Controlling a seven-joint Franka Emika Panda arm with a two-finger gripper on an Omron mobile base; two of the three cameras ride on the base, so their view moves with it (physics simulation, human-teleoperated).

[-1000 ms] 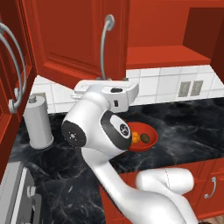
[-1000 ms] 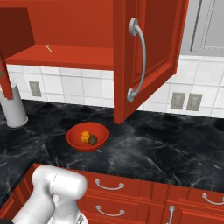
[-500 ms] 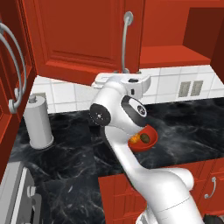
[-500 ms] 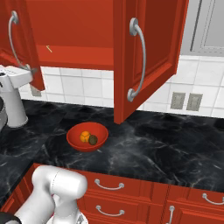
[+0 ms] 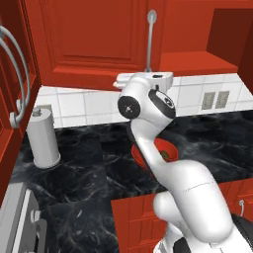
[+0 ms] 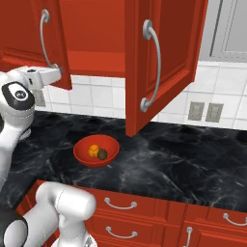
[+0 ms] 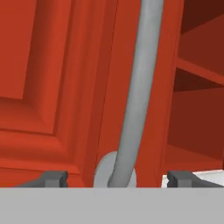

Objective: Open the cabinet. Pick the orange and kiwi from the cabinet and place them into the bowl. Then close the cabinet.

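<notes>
Two cabinet [image 5: 99, 39] doors stand open in the left base view, the gripper [image 5: 148, 79] raised at one door's handle [image 5: 150, 42]. In the right base view, the orange [image 6: 94, 150] and kiwi [image 6: 102, 154] lie in the bowl [image 6: 82, 153] on the worktop [image 6: 183, 164]. In the hand view, the spread fingertips [image 7: 54, 178] flank the handle without touching.

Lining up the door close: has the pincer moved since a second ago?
Yes. The pincer has moved a little further up, into place at the cabinet door's silver bar handle.

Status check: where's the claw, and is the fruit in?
Claw open, straddling the left door handle, not clamped. Orange and kiwi sit in bowl. Both cabinet doors open; nothing blocking.
</notes>
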